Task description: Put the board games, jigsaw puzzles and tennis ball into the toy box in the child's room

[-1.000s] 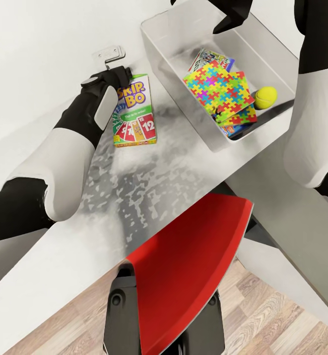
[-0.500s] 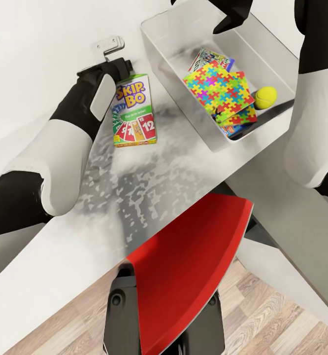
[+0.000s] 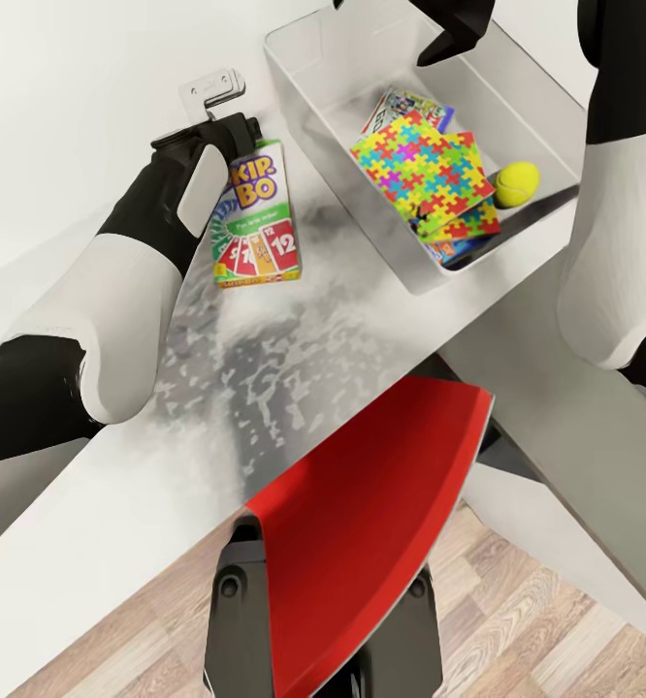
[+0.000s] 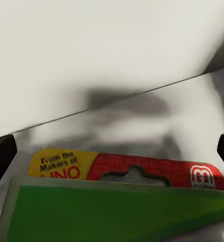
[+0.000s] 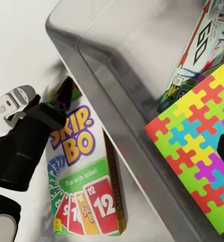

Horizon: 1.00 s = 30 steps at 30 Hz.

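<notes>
The left gripper [image 3: 234, 131] sits at the far end of the Skip-Bo board game [image 3: 253, 218], which lies flat on the pale worktop [image 3: 294, 330] just left of the toy box [image 3: 308, 126]. In the left wrist view its dark fingertips [image 4: 1, 156] stand wide apart on either side of the box's hang-tab end, jaws wide and gripping nothing. Inside the toy box lie two jigsaw puzzles [image 3: 422, 167] stacked over other printed board games [image 3: 401, 103], with the yellow tennis ball [image 3: 517, 182] at their right. The right gripper [image 3: 456, 29] hovers over the far part of the toy box; whether its jaws are wide or narrow cannot be told. A red chair [image 3: 362, 523] stands near the robot.
</notes>
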Available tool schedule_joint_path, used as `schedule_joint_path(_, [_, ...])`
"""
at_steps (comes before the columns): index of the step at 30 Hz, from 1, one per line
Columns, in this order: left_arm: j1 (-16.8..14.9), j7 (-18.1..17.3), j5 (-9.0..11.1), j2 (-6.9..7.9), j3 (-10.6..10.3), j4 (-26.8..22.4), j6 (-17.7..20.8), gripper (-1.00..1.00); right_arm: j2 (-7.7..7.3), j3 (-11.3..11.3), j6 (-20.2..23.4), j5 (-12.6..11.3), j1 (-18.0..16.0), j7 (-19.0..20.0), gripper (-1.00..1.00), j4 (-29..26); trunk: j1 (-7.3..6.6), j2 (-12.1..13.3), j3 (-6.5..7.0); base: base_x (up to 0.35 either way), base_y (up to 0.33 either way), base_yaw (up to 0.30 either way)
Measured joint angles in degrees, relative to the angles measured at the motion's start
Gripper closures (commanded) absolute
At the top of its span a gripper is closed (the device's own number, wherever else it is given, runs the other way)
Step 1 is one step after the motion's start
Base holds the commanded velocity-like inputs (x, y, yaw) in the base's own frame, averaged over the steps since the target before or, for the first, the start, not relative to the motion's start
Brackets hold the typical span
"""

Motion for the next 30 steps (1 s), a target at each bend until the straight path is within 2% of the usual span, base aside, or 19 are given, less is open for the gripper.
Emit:
schedule_joint_path(22, [-0.01,0.0,0.07,0.0,0.0,0.15,-0.35,-1.0,0.19,-0.07,0.09,0.01,-0.02,0.0,-1.0,0.13,0.0,0.0,-0.18,0.0,0.0,-0.006])
schedule_joint_path(30, [-0.05,-0.05,-0.17,0.0,-0.09,2.06,-0.12,-1.0,0.29,-0.07,0.02,0.07,-0.02,0.0,-1.0,0.18,-0.01,-0.02,-0.17,0.0,0.0,0.0])
